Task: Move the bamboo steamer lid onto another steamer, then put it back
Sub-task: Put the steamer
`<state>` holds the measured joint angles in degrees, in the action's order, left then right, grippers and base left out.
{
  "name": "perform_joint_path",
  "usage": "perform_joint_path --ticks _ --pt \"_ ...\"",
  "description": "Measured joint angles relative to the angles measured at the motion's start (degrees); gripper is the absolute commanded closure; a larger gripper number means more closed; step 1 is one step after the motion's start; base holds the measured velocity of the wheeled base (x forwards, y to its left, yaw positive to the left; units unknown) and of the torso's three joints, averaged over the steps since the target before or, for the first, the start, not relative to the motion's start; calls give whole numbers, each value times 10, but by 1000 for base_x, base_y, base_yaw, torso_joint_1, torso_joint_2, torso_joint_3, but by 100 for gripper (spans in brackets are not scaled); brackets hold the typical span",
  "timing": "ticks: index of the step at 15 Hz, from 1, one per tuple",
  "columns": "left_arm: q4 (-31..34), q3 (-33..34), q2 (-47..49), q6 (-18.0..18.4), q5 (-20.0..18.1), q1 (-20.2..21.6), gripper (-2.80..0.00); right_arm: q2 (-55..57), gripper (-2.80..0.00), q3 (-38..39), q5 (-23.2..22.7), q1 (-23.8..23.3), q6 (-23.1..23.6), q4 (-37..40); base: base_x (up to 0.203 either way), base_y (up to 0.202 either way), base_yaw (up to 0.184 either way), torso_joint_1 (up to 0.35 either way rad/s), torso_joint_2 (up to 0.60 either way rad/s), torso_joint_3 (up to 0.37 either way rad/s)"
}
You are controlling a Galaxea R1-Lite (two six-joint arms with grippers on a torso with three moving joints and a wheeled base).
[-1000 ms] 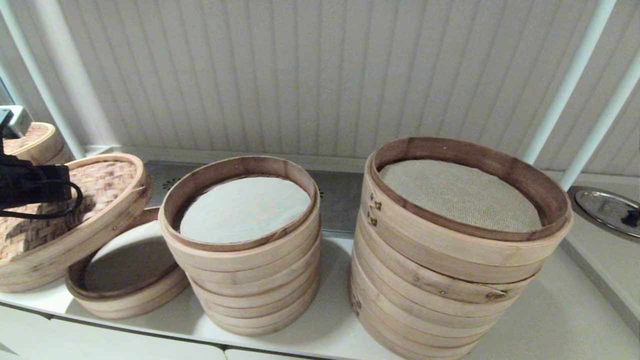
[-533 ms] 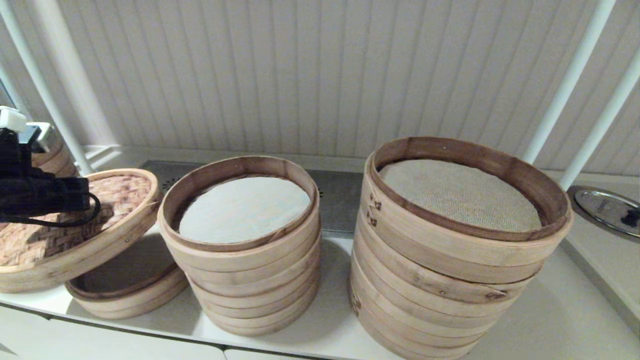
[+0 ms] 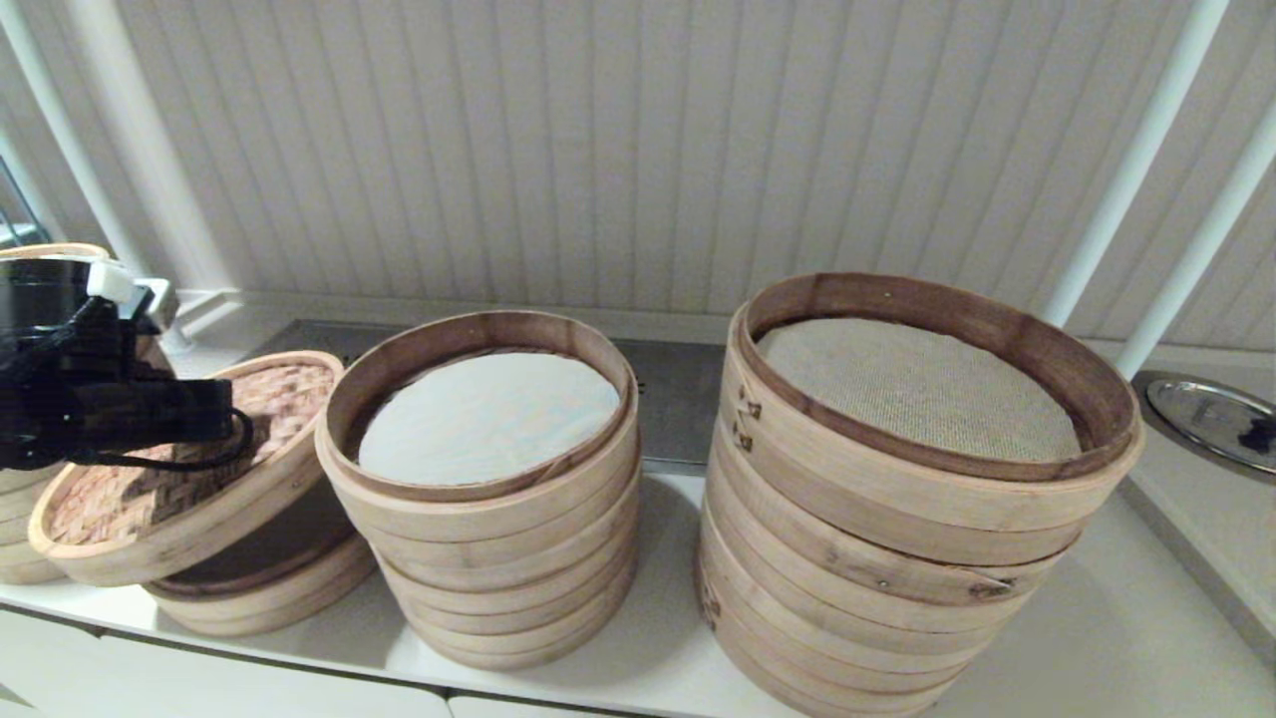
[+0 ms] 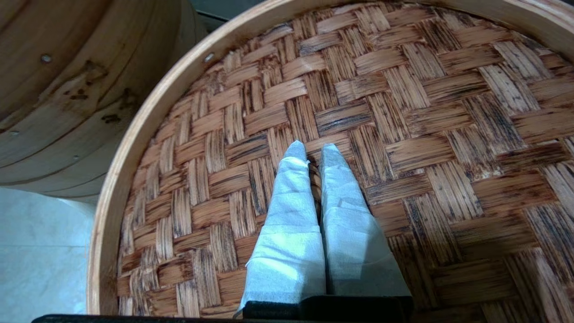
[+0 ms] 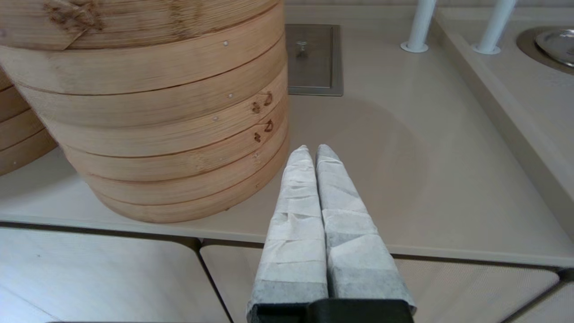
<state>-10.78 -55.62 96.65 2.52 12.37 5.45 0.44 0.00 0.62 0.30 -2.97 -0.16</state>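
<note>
Bamboo steamer lid hangs tilted, clamped by left gripper.

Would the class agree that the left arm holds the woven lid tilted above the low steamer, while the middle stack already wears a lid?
Not quite. The left gripper does hold the bamboo steamer lid tilted above the low steamer, but the head view shows the middle stack uncovered: its white liner lies open to view, with no lid on it.
</note>
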Motion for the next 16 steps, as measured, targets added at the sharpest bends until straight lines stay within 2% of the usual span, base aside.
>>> perform_joint_path --ticks 6,16 --pt "-34 21 27 0 1 -2 0 0 0 0 0 0 0 0 0 0 0 0 0 0" --pt "-34 10 26 1 0 4 0 0 0 0 0 0 0 0 0 0 0 0 0 0"
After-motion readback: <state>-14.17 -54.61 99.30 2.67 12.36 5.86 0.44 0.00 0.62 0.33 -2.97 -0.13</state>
